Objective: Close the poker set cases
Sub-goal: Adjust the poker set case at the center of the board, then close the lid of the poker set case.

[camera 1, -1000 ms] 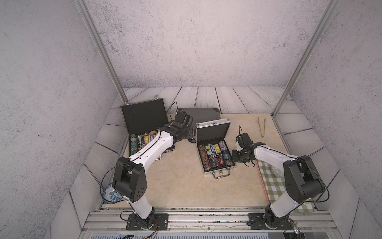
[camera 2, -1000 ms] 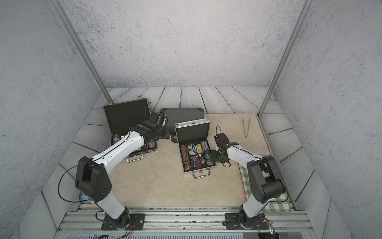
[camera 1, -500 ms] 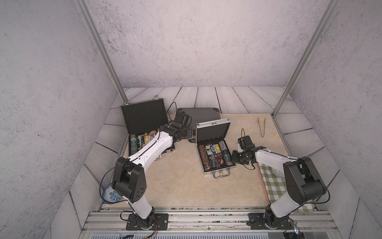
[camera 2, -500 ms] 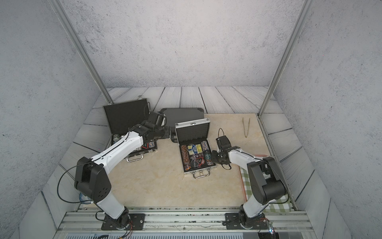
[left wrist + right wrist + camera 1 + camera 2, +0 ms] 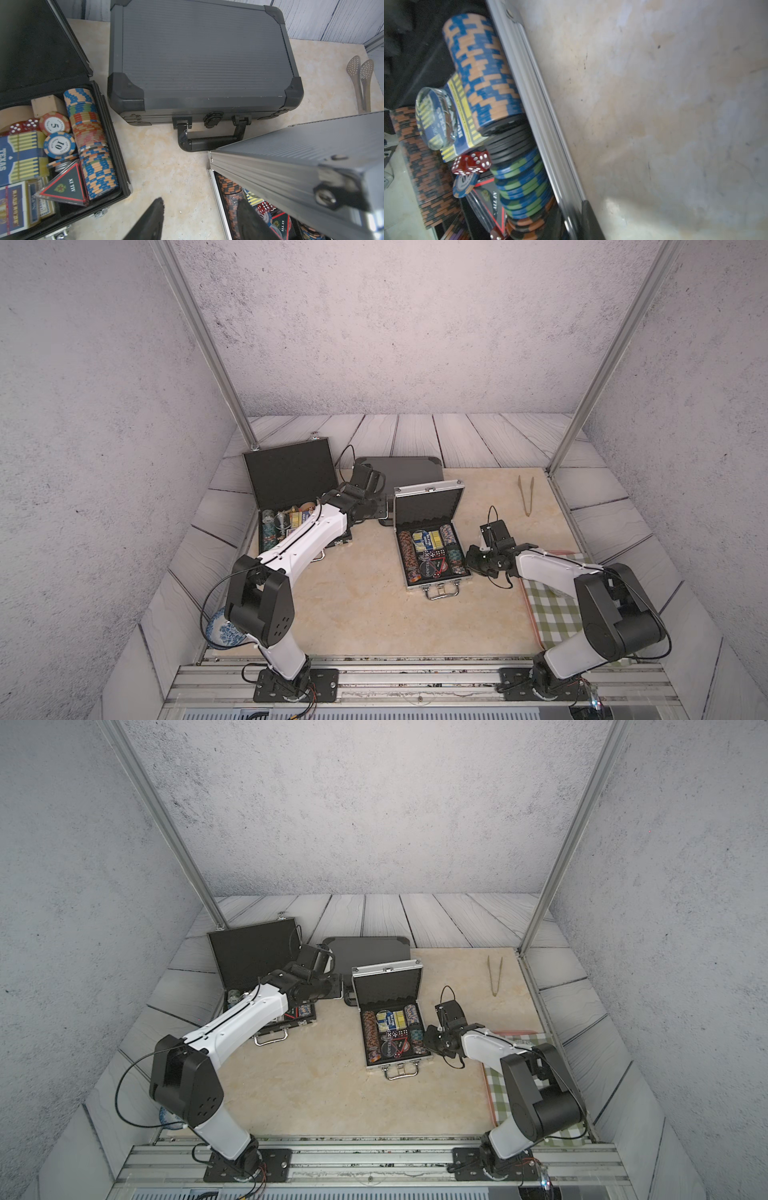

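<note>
Silver aluminium case [image 5: 428, 506], near centre: open, lid upright, chips and dice in the tray; not yet closed. Right gripper [image 5: 473, 558], low beside this case's right wall: only one blurred finger [image 5: 588, 220] shows in the wrist view, so whether it touches the rim cannot be told; the jaws are mostly shut; nothing is seen held. Black textured case [image 5: 291, 475], left: open, lid upright, tray partly covered by the left arm in both top views; not yet closed. Left gripper [image 5: 200, 200], between the two open cases: jaws parted, empty. Dark-grey ribbed case [image 5: 203, 56], far centre: the only one of the three with its lid down, judged done, though whether its latches are fastened is hard to make out.
</note>
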Controlling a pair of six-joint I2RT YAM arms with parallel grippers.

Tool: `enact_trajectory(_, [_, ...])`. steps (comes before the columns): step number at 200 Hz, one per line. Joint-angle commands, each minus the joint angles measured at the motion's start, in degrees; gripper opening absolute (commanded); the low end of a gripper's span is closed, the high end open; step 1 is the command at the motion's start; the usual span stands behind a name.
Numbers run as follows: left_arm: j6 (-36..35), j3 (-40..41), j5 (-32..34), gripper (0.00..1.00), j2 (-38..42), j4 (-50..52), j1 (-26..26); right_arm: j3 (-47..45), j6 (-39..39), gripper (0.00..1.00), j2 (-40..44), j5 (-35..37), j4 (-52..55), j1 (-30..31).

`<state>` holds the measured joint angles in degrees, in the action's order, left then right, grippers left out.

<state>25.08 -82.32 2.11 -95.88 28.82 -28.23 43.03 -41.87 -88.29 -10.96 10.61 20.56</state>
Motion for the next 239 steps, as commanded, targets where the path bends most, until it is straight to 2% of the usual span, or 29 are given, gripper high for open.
enact_trajectory(1, [0.14, 0.14, 0.09, 0.6, -0.17, -0.49, 0.52, -2.41, -2.78, 0.18, 0.89, -2.39, 6.68, 1.62])
enact_trajectory(26, [-0.14, -0.47, 0.16, 0.6, -0.98, -1.31, 0.54, -2.55, -4.45, 0.22, 1.97, -3.04, 7.05, 2.78])
enact_trajectory(51, [-0.8, -1.57, 1.14, 0.6, -2.24, -1.67, 0.92, -1.28, -3.22, 0.32, 2.25, -2.87, 9.76, 2.81])
enact_trajectory(64, [-0.82, -2.26, 0.6, 0.6, -2.86, -1.56, 1.62, -0.24, -2.0, 0.38, 3.07, -0.99, 11.98, 2.75])
enact_trajectory(101, [-1.7, -5.61, -3.7, 0.6, -5.6, -0.72, 4.06, 3.28, 1.37, 0.43, 6.17, 4.18, 17.87, 2.43])
enact_trajectory(126, [-1.75, -10.03, -9.67, 0.61, -8.74, 0.32, 5.78, 5.61, 3.46, 0.44, 7.99, 6.04, 21.42, 2.33])
enact_trajectory(145, [-1.3, -13.18, -14.32, 0.62, -10.93, 0.5, 6.47, 6.76, 5.28, 0.43, 9.04, 4.29, 22.59, 2.38])
enact_trajectory(185, [1.73, -15.13, -22.74, 0.62, -13.02, -2.81, 6.95, 8.3, 4.34, 0.41, 11.14, 3.25, 20.93, 2.05])
enact_trajectory(204, [3.07, -15.37, -25.64, 0.62, -13.02, -4.27, 6.96, 11.79, 4.19, 0.37, 10.05, 1.88, 20.7, -0.13])
enact_trajectory(239, [3.62, -14.58, -26.28, 0.62, -11.98, -4.62, 6.96, 17.47, -0.32, 0.34, 7.87, -4.65, 15.81, -6.45])
